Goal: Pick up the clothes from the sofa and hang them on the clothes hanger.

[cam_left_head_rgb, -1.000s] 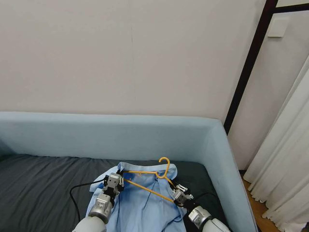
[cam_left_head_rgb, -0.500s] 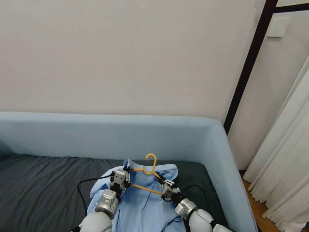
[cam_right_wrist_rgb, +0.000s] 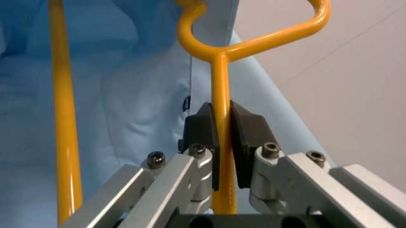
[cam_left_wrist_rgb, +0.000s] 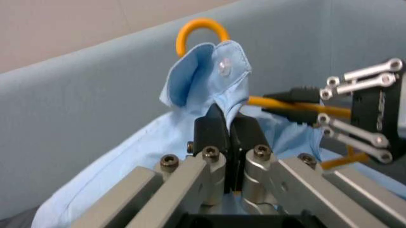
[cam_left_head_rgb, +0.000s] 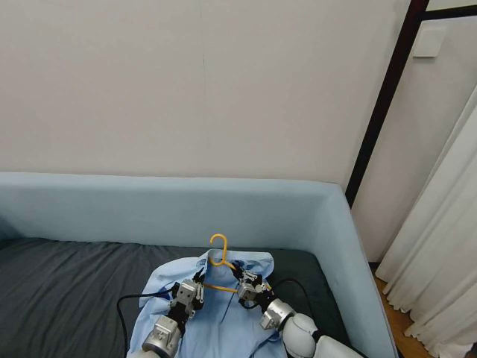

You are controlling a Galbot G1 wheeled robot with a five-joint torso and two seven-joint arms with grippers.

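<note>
On the sofa, the right gripper clamps the orange hanger, hook upward, bar running crosswise; the left gripper pinches the blue shirt collar.

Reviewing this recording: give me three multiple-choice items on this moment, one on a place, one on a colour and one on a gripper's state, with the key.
1. Where is the shirt? A on the sofa seat; B on the floor; C over the backrest.
2. What colour is the hanger? A white; B orange-yellow; C black.
3. What state is the right gripper in? A open; B shut on the hanger; C shut on a cable.
Key: 1 A, light blue cloth spreads over the dark seat, the left gripper pinching its collar. 2 B, its hook and bars are orange-yellow. 3 B, its pads press the hanger's bar from both sides.
</note>
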